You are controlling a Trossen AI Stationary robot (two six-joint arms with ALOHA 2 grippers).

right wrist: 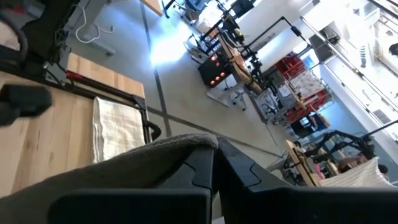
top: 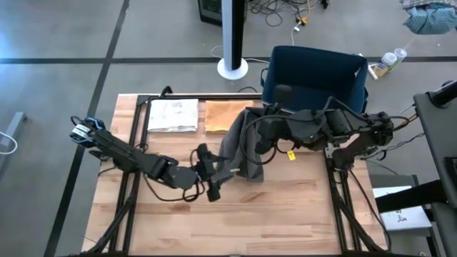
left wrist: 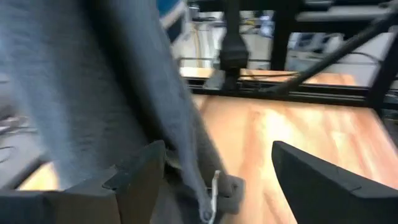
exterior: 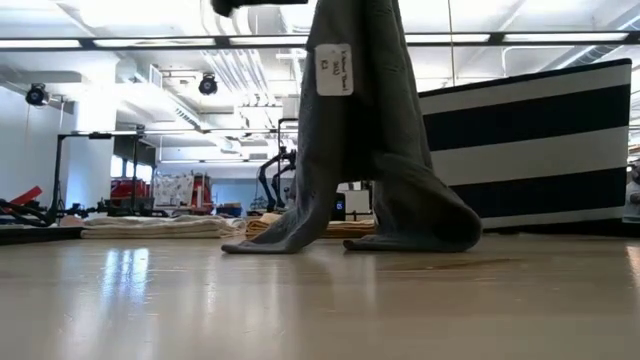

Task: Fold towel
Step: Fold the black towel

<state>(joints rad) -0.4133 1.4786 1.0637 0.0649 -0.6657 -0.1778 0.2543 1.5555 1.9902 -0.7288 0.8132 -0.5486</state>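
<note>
The grey towel (top: pixel 234 153) hangs from my right gripper (top: pixel 255 127), which is shut on its top above the middle of the table. In the low view the towel (exterior: pixel 360 120) drops from the top of the picture with a white label (exterior: pixel 334 70), and its lower ends (exterior: pixel 410 235) rest on the wood. My left gripper (top: pixel 212 182) is well above the table, beside the hanging towel, and open. In the left wrist view the cloth (left wrist: pixel 112 93) falls along one finger (left wrist: pixel 140 177), with a small tag (left wrist: pixel 211 193) between the fingers. My right gripper (right wrist: pixel 211 171) pinches a bunched upper edge (right wrist: pixel 168 149) of the towel between its two fingers. How many layers it has does not show. The towel hangs below it, mostly lifted, with its lower ends on the table. My left gripper: I cannot tell whether its finger touches the hanging cloth.
A folded white towel (top: pixel 172 114) and a folded tan towel (top: pixel 220 116) lie at the table's far edge, and both show low in the low view (exterior: pixel 150 227). A blue bin (top: pixel 314 71) stands beyond the far edge. Bare wood (top: pixel 285 214) spreads toward the near edge.
</note>
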